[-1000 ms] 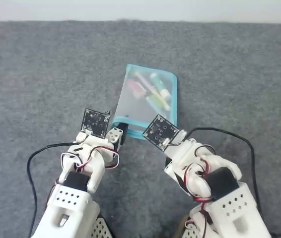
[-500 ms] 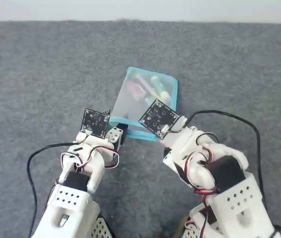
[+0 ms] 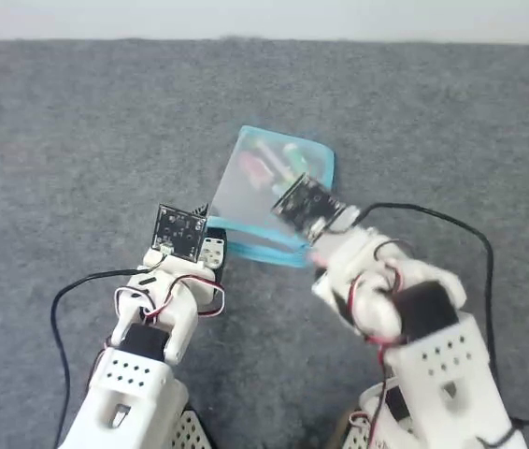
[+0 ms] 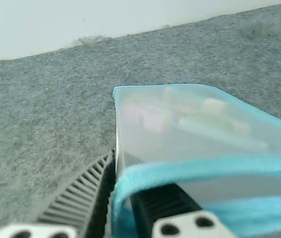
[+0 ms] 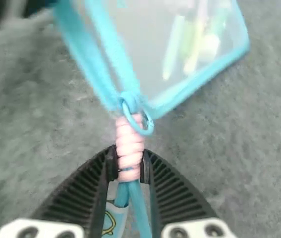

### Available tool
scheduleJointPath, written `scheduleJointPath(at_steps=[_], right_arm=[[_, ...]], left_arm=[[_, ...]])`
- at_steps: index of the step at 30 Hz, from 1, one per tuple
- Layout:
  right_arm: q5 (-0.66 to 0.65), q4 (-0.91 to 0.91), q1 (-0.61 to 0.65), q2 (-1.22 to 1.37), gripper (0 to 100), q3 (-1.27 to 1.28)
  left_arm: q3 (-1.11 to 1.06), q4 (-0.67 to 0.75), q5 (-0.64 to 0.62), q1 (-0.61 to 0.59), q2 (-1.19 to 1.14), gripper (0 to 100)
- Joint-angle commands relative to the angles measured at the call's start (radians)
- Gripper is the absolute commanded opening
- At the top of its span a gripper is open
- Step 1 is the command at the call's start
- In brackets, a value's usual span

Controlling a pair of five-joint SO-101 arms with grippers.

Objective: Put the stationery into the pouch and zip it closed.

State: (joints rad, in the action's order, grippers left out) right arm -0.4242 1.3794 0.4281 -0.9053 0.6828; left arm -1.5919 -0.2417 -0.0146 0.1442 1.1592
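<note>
Lying flat on the grey mat (image 3: 78, 140), the translucent pouch (image 3: 269, 182) with its teal trim sits just beyond both arms, its zipper edge toward them and its rounded far corners pointing away. Stationery (image 3: 278, 164) shows through the wall as pink, green and pale sticks (pens or markers, probably, though they are too soft to name).

The left gripper (image 4: 123, 198) is clamped on the pouch's near corner: in the left wrist view the teal zipper band (image 4: 205, 168) runs between its two ribbed jaws, and the pouch wall rises just past them. In the high view the same gripper (image 3: 213, 251) meets the near left end of the zipper edge.

The right gripper (image 5: 129, 166) pinches the pink cord (image 5: 129, 141) of the zipper pull, jaws tight on both sides of it. The cord hangs from a teal ring (image 5: 138, 116) at the slider, which sits at one corner of the pouch (image 5: 165, 44). How far the zipper is drawn cannot be told.

Around the pouch, bare mat spreads wide to the left, to the right and beyond it. The mat's far edge meets a pale wall (image 3: 264, 19). A black cable (image 3: 461, 234) loops over the mat beside the right arm, apart from the pouch.
</note>
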Motion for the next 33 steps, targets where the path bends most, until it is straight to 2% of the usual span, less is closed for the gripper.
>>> scheduleJointPath(at_steps=[1,5,10,14,18,21,23,28,30,33], right_arm=[[0.002,-0.096,-0.09,0.111,0.6,-0.011],[-0.002,-0.154,-0.124,0.236,0.6,-0.032],[0.003,-0.139,-0.13,0.269,0.6,-0.101],[0.078,-0.125,-0.125,0.278,0.6,-0.135],[0.137,-0.131,-0.125,0.282,0.6,-0.12],[0.19,-0.137,-0.125,0.28,0.8,-0.083],[0.199,-0.137,-0.124,0.272,6.1,-0.048],[0.167,-0.137,-0.058,0.272,30.5,0.011],[0.157,-0.151,0.016,0.28,34.4,0.031],[0.155,-0.239,0.076,0.28,32.8,0.081]], left_arm=[[0.021,0.032,0.003,-0.008,0.037,1],[0.039,0.031,-0.005,-0.068,0.031,1],[0.048,0.031,-0.078,-0.143,0.031,1],[0.048,0.028,-0.086,-0.146,0.029,1],[0.085,-0.063,-0.138,-0.15,0.029,1],[0.087,-0.08,-0.138,-0.15,0.029,1],[0.081,-0.08,-0.138,-0.147,0.029,1],[0.081,-0.078,-0.138,-0.141,0.029,1],[0.081,-0.078,-0.138,-0.141,0.029,1],[0.081,-0.078,-0.14,-0.141,0.029,1]])
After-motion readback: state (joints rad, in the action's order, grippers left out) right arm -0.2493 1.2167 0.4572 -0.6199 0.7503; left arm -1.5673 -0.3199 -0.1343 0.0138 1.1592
